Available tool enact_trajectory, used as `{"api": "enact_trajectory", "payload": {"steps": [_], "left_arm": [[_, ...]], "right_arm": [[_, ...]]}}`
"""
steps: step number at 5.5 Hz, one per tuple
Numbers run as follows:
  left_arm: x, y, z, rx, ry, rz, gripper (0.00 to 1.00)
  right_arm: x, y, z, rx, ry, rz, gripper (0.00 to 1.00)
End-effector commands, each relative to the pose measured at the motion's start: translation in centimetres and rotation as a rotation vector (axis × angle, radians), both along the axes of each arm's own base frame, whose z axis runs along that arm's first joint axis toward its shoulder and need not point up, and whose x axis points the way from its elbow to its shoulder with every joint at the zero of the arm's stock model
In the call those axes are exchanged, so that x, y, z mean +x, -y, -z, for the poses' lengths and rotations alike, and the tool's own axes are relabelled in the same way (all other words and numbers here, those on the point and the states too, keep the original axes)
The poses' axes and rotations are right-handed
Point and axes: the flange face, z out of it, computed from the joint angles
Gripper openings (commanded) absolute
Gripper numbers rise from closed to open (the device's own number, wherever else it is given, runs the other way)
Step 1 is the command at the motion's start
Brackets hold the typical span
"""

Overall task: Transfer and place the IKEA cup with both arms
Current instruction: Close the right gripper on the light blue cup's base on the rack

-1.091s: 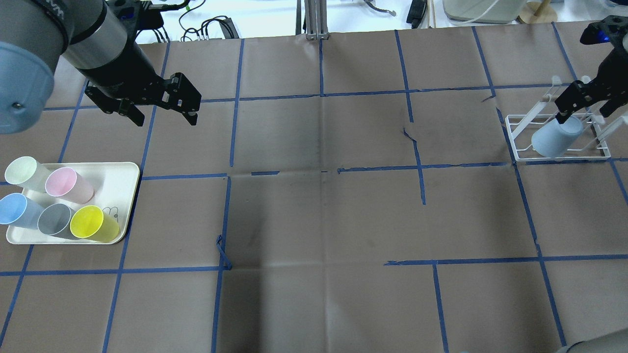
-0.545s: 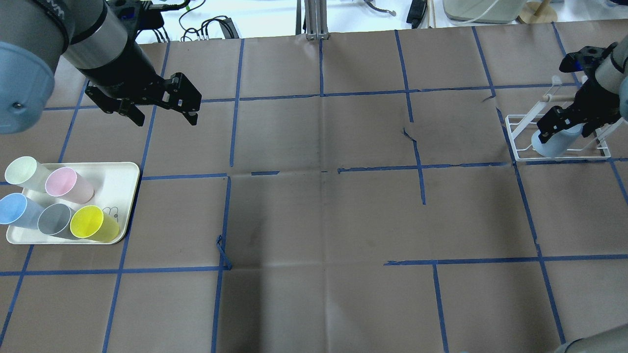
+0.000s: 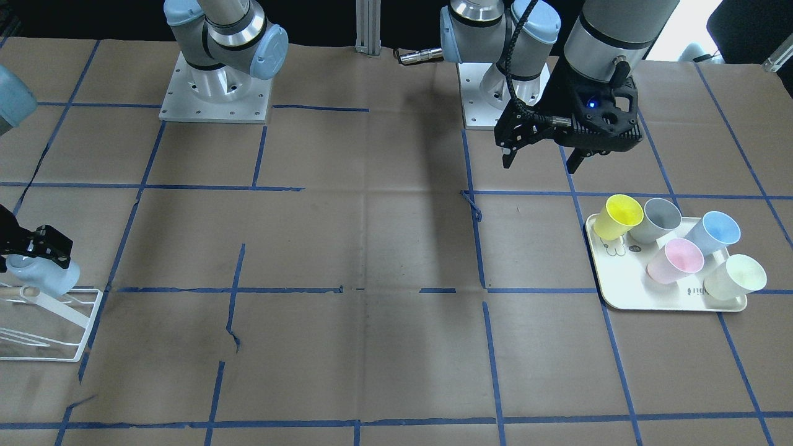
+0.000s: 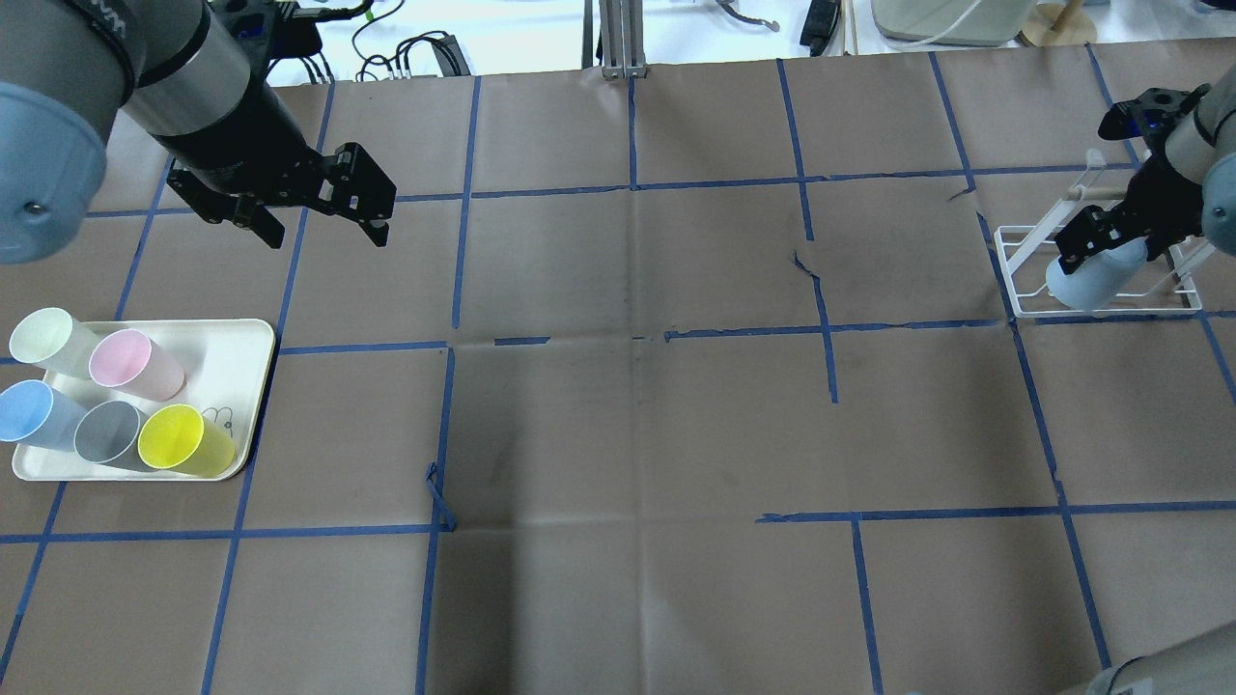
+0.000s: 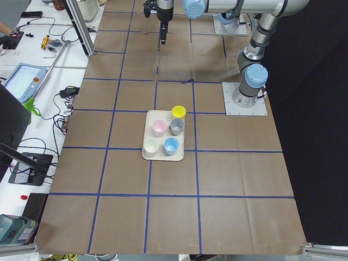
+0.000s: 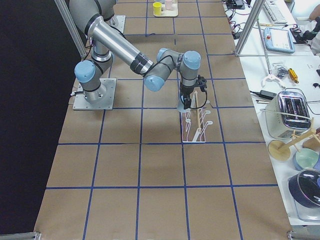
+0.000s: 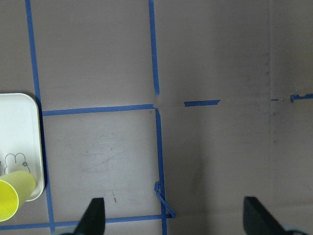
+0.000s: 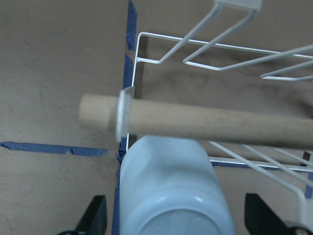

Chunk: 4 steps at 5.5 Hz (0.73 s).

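Observation:
The light-blue IKEA cup point(image 4: 1086, 285) lies tilted in the white wire rack point(image 4: 1024, 290) at the table's right edge. In the right wrist view the cup point(image 8: 166, 181) shows base-up under the rack's wooden dowel point(image 8: 205, 122). My right gripper point(image 4: 1106, 256) is open around the cup, its fingers point(image 8: 98, 215) standing clear of the cup's sides. My left gripper point(image 4: 323, 232) is open and empty, above bare table beyond the tray. A second light-blue cup point(image 4: 24, 410) stands on the white tray point(image 4: 241, 347).
The tray also holds pale-green point(image 4: 43, 338), pink point(image 4: 130, 362), grey point(image 4: 106, 432) and yellow point(image 4: 179, 439) cups. The rack's wire prongs point(image 8: 230, 19) and dowel crowd the right gripper. Brown paper with blue tape lines point(image 4: 632, 183) covers the table.
My right arm has lowered, bringing its gripper down over the cup in the rack. The cup has stayed about where it was. The left arm has not moved.

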Motion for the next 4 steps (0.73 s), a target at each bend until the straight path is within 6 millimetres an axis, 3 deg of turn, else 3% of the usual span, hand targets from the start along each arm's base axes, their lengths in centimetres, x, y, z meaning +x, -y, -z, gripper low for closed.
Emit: {"api": "enact_trajectory", "payload": {"steps": [1, 2, 4], "left_arm": [[0.00, -0.01, 0.01, 0.001, 0.000, 0.000, 0.99], [0.00, -0.01, 0.01, 0.001, 0.000, 0.000, 0.99], [0.00, 0.01, 0.00, 0.000, 0.000, 0.000, 0.99]], "right_arm": [[0.06, -0.13, 0.11, 0.012, 0.005, 0.008, 0.78], [0.09, -0.22, 0.23, 0.018, 0.007, 0.008, 0.78], [0.23, -0.53, -0.60, 0.031, 0.012, 0.009, 0.44]]}}
